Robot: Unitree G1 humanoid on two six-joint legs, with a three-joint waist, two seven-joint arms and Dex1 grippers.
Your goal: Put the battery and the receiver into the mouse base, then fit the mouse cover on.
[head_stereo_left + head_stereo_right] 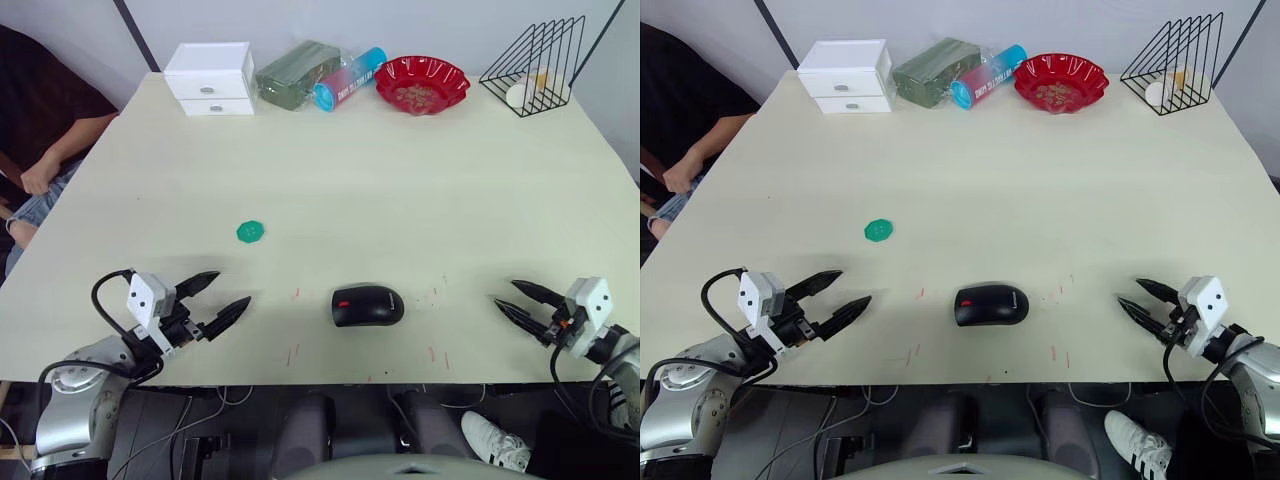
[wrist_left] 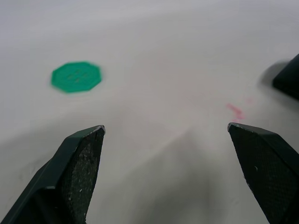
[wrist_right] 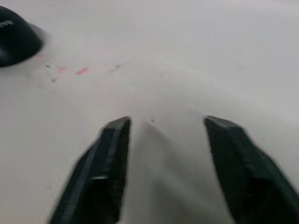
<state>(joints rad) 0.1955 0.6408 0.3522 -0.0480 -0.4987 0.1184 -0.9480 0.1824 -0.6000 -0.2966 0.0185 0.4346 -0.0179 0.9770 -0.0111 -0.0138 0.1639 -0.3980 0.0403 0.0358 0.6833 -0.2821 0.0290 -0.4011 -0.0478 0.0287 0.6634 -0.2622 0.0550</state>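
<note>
Bench [image 1: 400, 190] wide, pale. Mouse cover [image 1: 367, 304] sits atop mouse, near front edge, midway between both arms — looks fully seated, no coloured insides showing. Left claw [image 1: 216, 302] spread wide, empty, off mouse's left. Right claw [image 1: 522, 301] parted, empty, off its right. Green disc [image 1: 250, 232] lies apart. Judgement: assembly likely complete — only press-check cover seam evenly, avoid shoving mouse.
</note>
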